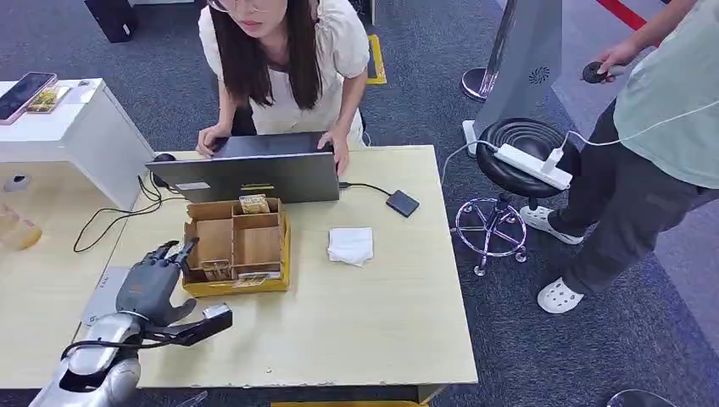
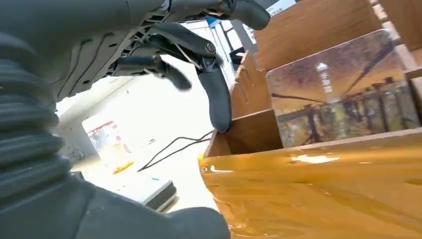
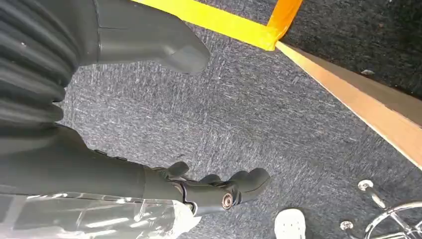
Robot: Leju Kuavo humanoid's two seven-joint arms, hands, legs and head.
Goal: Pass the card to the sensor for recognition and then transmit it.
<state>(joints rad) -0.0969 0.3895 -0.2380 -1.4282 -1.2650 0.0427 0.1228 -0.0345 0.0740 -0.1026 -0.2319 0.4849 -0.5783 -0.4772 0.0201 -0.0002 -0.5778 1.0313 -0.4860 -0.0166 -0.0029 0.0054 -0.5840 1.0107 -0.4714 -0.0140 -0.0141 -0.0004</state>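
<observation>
A cardboard box with yellow tape around it and several compartments stands on the wooden table, in front of the laptop. One picture card stands in its near-left compartment; the left wrist view shows this card upright behind the yellow wall. Another card sits in a back compartment. My left hand hovers at the box's left side with fingers spread, one fingertip at the cardboard edge, holding nothing. A small black sensor lies right of the laptop on a cable. My right hand hangs over the carpet, holding nothing.
A person leans over the grey laptop at the table's far edge. A white folded cloth lies right of the box. A grey pad lies by my left wrist. A stool with a power strip and a second person stand to the right.
</observation>
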